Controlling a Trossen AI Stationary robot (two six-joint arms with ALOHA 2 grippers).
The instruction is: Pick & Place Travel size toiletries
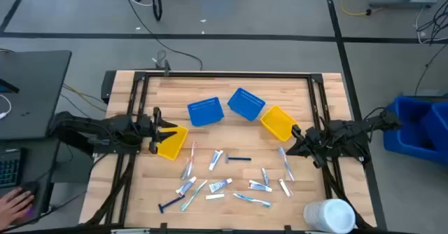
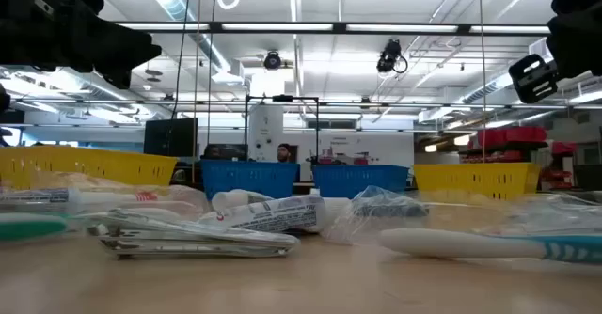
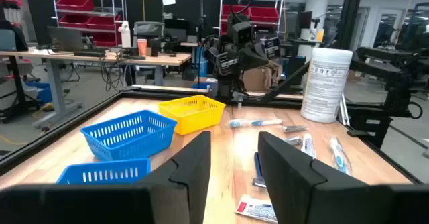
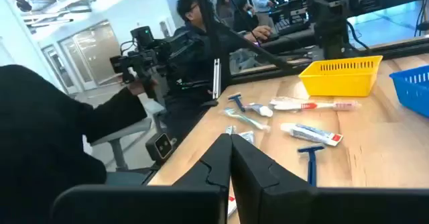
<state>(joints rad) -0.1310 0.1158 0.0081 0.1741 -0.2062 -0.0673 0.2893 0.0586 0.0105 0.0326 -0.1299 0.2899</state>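
Currently listed: travel size toiletries (image 1: 231,178), white tubes, slim toothbrushes and two dark blue razors (image 1: 168,205), lie scattered loose across the front half of the worktop (image 1: 231,90). Behind them stand two blue baskets (image 1: 206,111) and two yellow baskets (image 1: 172,142). White cylinder (image 1: 329,215) at the front right corner. My left tool (image 1: 157,130) hovers beside the left yellow basket, fingers parted, empty. My right tool (image 1: 292,141) hovers by the right yellow basket, fingers pressed together, empty.

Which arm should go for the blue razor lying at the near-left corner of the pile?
Left, probably. The blue razor lies on the left gripper's side, and that gripper is open. The right gripper is shut and sits across the pile.
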